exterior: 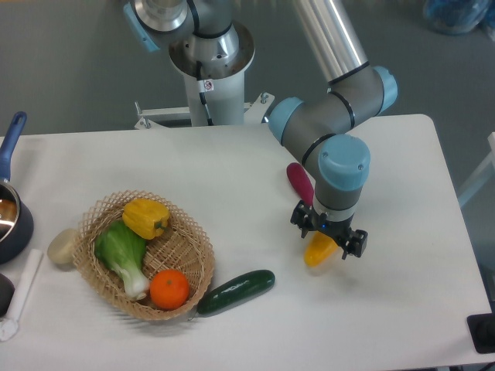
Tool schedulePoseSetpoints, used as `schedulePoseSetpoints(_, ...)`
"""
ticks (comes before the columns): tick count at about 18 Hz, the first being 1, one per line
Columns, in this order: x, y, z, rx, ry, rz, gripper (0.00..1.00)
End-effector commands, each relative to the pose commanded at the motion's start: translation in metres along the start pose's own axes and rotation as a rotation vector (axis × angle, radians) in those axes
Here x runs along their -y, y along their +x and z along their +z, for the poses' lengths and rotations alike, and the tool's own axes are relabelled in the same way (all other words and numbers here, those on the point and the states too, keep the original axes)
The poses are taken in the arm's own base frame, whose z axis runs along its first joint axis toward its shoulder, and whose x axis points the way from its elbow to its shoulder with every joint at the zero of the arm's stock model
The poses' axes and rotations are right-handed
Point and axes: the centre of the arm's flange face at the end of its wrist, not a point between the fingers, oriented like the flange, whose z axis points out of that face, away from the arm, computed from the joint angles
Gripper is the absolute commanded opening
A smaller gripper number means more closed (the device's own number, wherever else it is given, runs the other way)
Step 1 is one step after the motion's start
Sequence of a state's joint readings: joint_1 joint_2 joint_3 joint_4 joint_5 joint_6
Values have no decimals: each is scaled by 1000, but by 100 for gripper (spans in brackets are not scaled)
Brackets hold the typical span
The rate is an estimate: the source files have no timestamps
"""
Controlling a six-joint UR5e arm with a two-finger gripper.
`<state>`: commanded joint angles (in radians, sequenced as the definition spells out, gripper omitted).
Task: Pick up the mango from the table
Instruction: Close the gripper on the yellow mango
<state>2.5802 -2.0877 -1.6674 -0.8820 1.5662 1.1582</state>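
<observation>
The mango (318, 253) is a smooth yellow-orange fruit lying on the white table (402, 309), right of the middle. My gripper (327, 238) is down over it, its two black fingers open and straddling the mango's upper half, one on each side. The gripper body hides the mango's top end; only the lower end shows. I cannot tell whether the fingers touch it.
A purple vegetable (298, 182) lies just behind the gripper. A dark green cucumber (235, 291) lies to the lower left. A wicker basket (189, 232) holds a yellow pepper, a green leafy vegetable and an orange. A blue pot (9, 216) sits at the left edge.
</observation>
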Motion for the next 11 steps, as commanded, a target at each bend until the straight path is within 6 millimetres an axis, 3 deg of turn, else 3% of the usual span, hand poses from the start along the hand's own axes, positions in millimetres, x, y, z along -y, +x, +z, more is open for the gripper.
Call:
schedulePoseSetpoints(8, 1, 3, 8, -14, -6, 0, 99)
schedulePoseSetpoints(11, 1, 3, 8, -13, -5, -3, 92)
